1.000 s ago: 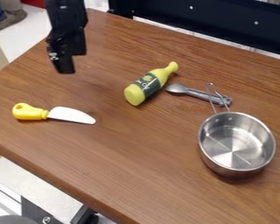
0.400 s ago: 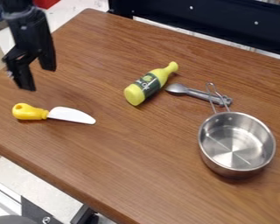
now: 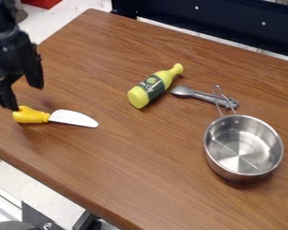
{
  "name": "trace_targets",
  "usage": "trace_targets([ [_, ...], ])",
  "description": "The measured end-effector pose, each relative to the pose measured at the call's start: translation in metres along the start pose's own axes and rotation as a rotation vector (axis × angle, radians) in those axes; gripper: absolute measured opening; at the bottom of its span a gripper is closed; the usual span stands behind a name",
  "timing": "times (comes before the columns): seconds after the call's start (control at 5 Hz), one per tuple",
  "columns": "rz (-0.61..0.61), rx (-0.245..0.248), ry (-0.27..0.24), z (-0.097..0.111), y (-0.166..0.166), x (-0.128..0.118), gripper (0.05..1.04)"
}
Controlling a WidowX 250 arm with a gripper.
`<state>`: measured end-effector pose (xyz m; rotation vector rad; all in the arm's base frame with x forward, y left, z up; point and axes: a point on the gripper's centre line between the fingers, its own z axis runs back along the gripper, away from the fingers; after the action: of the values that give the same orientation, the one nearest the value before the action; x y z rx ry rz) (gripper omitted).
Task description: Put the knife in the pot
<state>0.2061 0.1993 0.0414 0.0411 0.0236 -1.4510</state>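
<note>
1. At the upper left of the frame, the black gripper (image 3: pixel 24 96) is being held open above the wooden table (image 3: pixel 140 157), and its two fingers (image 3: pixel 34 74) are being kept well apart from each other
2. One fingertip is being seen just at the handle end of the knife (image 3: pixel 61 117); whether the handle is being touched cannot be told with certainty
3. The knife is being supported flat by the table, at the left of the frame; its yellow handle is being pointed to the left edge, and its white blade is being directed to the right and slightly down
4. At the right of the frame, the metal pot (image 3: pixel 243 146) is being shown upright, with its opening being turned up and its wire handle being pointed toward the top
5. A grey spoon-like utensil (image 3: pixel 203 96) is being crossed by this wire handle, to the upper left of the pot
6. A yellow bottle (image 3: pixel 154 87) with a dark label is being seen on its side near the upper middle, between the knife and the pot, with its neck being pointed to the upper right
</note>
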Motion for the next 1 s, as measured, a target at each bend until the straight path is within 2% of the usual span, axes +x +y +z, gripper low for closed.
trace_targets([
  [0.2, -0.004, 0.006, 0.034, -0.011, -0.013, 0.006, 0.998],
  [0.4, 0.016, -0.009, 0.035, -0.023, -0.023, 0.018, 0.998],
  [0.6, 0.048, 0.010, 0.055, -0.026, -0.022, 0.024, 0.952],
  [0.8, 0.090, 0.042, 0.092, -0.027, -0.017, 0.025, 0.722],
  [1.0, 0.135, 0.071, 0.106, -0.027, -0.011, 0.026, 0.436],
])
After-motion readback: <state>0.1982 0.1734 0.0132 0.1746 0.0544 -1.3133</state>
